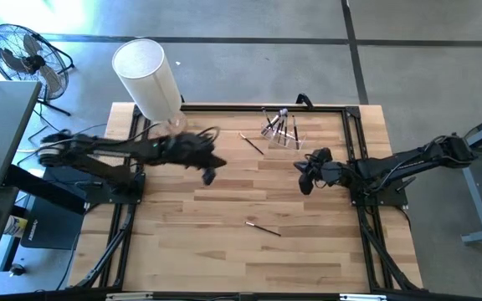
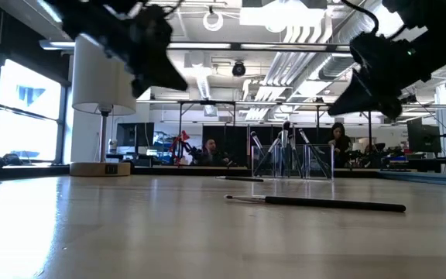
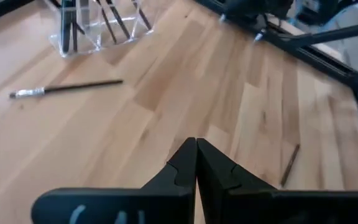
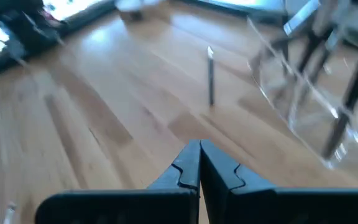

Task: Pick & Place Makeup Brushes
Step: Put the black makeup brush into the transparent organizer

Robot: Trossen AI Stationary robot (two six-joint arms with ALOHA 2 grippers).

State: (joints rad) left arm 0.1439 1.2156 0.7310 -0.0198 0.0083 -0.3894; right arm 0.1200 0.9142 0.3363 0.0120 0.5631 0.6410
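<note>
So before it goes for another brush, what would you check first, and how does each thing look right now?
1. Left claw empty: ok, fingers shut on nothing, up off the wood.
2. Right claw empty: ok, shut on nothing.
3. Loose brush near the front of the table: ok, lying flat, nothing on it.
4. Second loose brush beside the clear holder: ok, lying flat, apart from it.
5. Holder upright with brushes inside: ok.
6. Claw open for a grab: not ok, both shut.
</note>
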